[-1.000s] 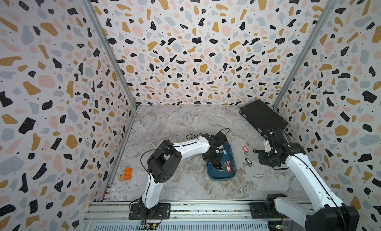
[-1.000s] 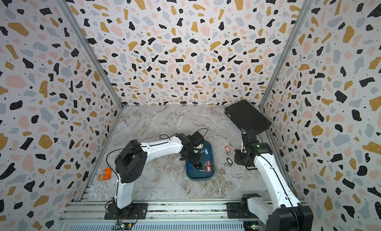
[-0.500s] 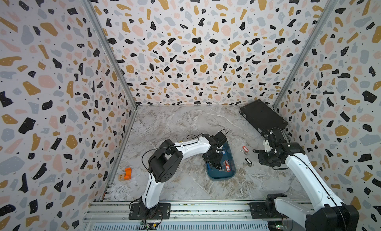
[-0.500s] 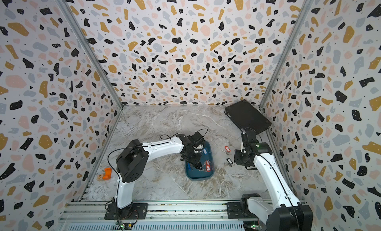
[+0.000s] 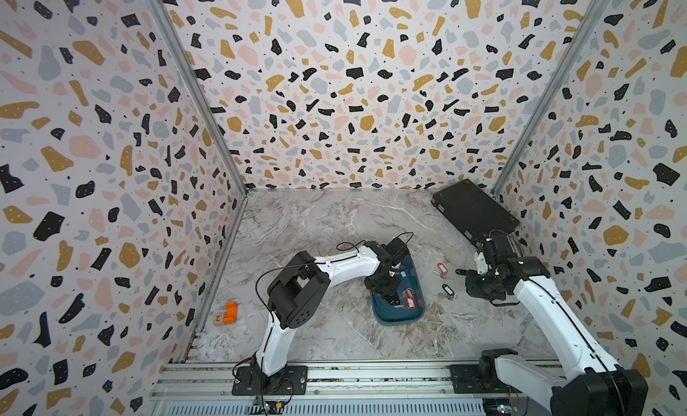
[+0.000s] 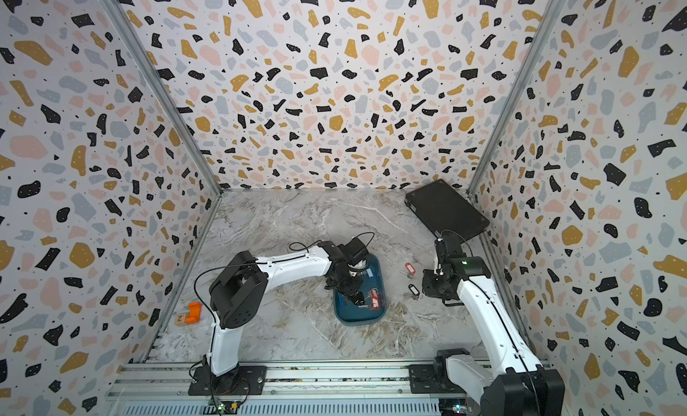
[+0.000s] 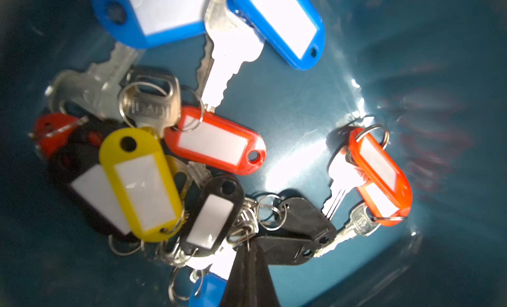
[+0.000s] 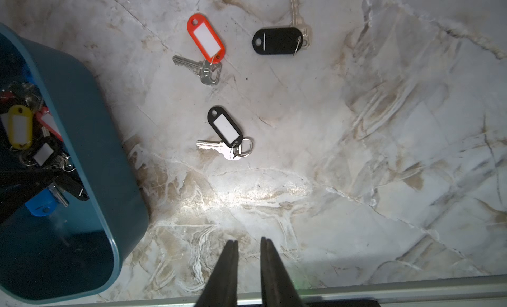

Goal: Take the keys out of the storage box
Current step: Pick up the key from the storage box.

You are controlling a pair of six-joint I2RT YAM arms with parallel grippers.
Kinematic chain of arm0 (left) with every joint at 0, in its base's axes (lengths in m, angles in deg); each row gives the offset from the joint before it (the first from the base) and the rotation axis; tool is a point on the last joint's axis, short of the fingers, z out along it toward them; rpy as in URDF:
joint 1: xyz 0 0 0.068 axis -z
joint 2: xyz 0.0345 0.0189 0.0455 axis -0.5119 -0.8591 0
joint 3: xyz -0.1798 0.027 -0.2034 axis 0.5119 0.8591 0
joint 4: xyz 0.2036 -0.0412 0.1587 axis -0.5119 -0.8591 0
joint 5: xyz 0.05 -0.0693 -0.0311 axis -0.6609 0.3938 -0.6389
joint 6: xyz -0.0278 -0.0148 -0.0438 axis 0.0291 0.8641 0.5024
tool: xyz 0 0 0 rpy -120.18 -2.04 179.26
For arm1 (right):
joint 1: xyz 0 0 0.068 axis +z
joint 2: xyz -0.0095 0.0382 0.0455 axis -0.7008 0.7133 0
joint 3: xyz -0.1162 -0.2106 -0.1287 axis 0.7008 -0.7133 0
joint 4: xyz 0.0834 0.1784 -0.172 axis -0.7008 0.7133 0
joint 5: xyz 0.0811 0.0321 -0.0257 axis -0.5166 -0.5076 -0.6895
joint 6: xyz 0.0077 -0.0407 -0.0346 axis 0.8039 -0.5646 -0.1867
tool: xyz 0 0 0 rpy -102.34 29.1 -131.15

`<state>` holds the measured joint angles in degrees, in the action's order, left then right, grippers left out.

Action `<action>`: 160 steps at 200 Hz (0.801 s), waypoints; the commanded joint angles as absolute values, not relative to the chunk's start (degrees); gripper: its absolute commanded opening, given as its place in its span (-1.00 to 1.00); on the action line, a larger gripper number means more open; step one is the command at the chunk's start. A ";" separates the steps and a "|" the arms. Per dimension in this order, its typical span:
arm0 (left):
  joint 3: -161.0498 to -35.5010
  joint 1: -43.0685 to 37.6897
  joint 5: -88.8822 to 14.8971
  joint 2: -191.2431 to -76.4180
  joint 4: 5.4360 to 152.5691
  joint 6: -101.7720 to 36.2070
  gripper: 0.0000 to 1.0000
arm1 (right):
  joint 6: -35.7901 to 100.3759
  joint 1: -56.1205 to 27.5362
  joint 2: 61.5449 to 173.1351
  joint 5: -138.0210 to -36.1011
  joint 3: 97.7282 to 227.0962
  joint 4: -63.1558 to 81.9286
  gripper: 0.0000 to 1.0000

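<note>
Many keys [image 7: 216,143] heaped in storage box [image 7: 301,100], left gripper [image 7: 248,246] closed among them

Top views evenly lit, sharp. L wrist view blurry, dim edges, w/ glare on storage box [image 7: 296,108] floor.

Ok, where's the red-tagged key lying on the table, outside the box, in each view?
Top view: red-tagged key on the table, beside the storage box.
Top view: same place, beside the box.
Left wrist: not in it; red tags there lie inside the box.
Right wrist: on the table, next to a black tag.
Shared landmark: the teal storage box.
</note>
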<state>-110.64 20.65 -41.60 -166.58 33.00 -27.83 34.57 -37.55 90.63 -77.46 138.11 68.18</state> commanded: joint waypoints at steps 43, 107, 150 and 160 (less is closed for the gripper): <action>-114.04 20.29 -43.55 -153.59 31.49 -25.80 -1.00 | 34.78 -37.16 90.57 -77.17 138.37 68.85 -0.59; -106.66 6.56 -40.50 -139.88 29.55 -22.92 -1.00 | 34.77 -36.97 90.43 -77.48 138.35 68.84 -0.59; -97.68 -13.39 -36.46 -138.49 27.76 -24.28 -1.00 | 34.61 -36.60 90.52 -77.87 138.39 68.87 -0.59; -96.06 -16.95 -35.84 -139.64 28.19 -24.46 -1.00 | 34.62 -36.57 90.52 -77.95 138.44 68.87 -0.58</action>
